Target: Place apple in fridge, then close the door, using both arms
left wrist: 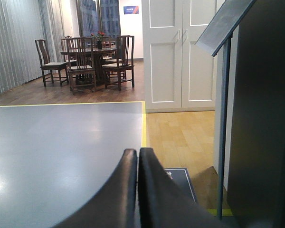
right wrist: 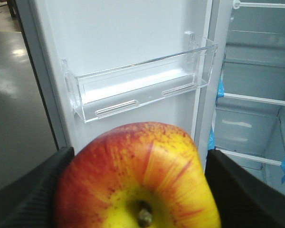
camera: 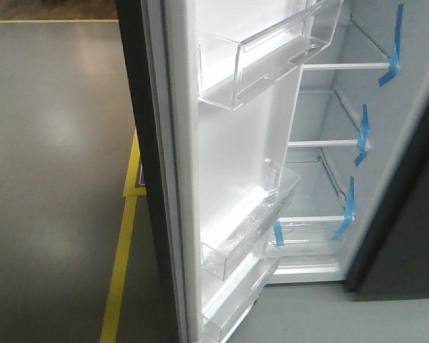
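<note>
The apple [right wrist: 137,175], red with a yellow patch round its stem, fills the bottom of the right wrist view. My right gripper [right wrist: 138,187] is shut on it, one black finger on each side. It faces the white inside of the open door [right wrist: 128,52] and a clear bin [right wrist: 142,90]. The fridge [right wrist: 256,71] interior with glass shelves and blue tape lies to the right. In the front view the door [camera: 179,171] stands open, and the fridge [camera: 329,143] shows white shelves. My left gripper [left wrist: 138,156] is shut and empty, beside the door's dark outer face [left wrist: 266,118].
Clear door bins [camera: 257,64] jut from the door's inner side. Blue tape strips [camera: 395,50] mark the shelf edges. A yellow floor line [camera: 121,271] runs along the grey floor. Chairs and a table [left wrist: 92,59] and white cupboard doors [left wrist: 180,52] stand far off.
</note>
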Available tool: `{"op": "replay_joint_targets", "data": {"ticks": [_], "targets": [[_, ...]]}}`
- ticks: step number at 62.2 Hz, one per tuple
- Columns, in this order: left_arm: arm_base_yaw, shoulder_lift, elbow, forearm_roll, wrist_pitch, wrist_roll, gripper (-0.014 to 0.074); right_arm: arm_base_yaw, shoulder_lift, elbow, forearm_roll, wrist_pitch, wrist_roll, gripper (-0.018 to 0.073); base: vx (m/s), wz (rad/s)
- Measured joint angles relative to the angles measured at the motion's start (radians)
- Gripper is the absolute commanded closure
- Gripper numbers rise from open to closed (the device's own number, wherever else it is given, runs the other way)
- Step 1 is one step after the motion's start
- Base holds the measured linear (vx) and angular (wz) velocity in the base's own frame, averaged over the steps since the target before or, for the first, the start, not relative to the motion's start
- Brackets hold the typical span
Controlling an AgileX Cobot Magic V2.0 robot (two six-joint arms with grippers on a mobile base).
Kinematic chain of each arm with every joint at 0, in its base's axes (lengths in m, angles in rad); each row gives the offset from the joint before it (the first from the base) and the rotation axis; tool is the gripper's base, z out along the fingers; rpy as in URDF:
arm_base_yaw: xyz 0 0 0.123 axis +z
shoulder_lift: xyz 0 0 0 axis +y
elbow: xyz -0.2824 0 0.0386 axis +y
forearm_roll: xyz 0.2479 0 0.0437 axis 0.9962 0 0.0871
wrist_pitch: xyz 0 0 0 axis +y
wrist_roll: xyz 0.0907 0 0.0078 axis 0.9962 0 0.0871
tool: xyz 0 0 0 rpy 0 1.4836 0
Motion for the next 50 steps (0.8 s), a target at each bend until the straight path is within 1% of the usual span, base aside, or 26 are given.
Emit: {"op": "replay_joint_targets", "data": {"ticks": [50], "targets": [[0.000,0.000,0.000,0.000,0.000,0.000,0.0603,0.000,0.000,0.000,0.000,0.000,0.000,0.0566,0.04,-0.01]]}}
